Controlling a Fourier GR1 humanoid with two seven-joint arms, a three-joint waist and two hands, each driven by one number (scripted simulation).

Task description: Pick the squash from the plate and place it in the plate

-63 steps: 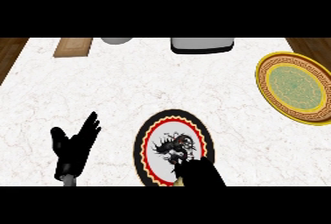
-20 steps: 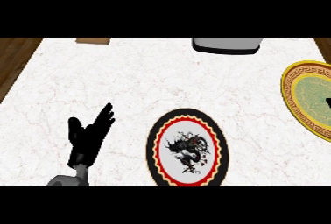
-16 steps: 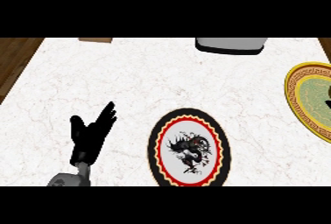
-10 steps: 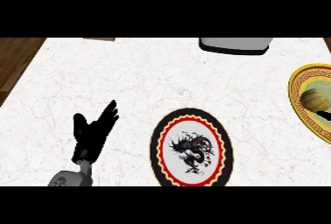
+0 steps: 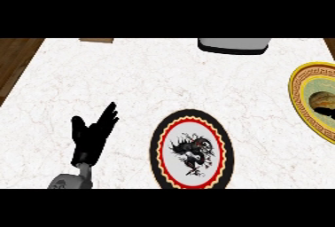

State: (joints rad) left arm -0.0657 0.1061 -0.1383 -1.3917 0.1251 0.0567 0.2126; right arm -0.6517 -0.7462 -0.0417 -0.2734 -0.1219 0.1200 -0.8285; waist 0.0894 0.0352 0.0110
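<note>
Squash [image 5: 319,98] lies in the yellow patterned plate [image 5: 296,95] at 3 o'clock, half cut by the view's edge. We judge the carry is over and the step in hand is the set-down or release. Dark streaks across the squash look like our right hand [image 5: 323,109], but too little shows, so we cannot tell whether it grips the squash or is off it.

The black-rimmed plate [image 5: 153,150] with red ring and a dragon-like motif sits at 5 o'clock and holds nothing, which fits it being the source.

Our left hand [image 5: 91,135] rests at 8 o'clock, fully open, fingers straight and pointing up, holding nothing.

Next move as we see it: let go if not done, then lift the right hand straight up clear of the yellow rim so the squash is not nudged out.

Around: a grey container [image 5: 233,44] at 1 o'clock and a wooden board edge [image 5: 97,40] at 11 o'clock, both well apart on the marble counter [image 5: 131,80]. Nothing stands between the plates, so we see no obstacle in the way
</note>
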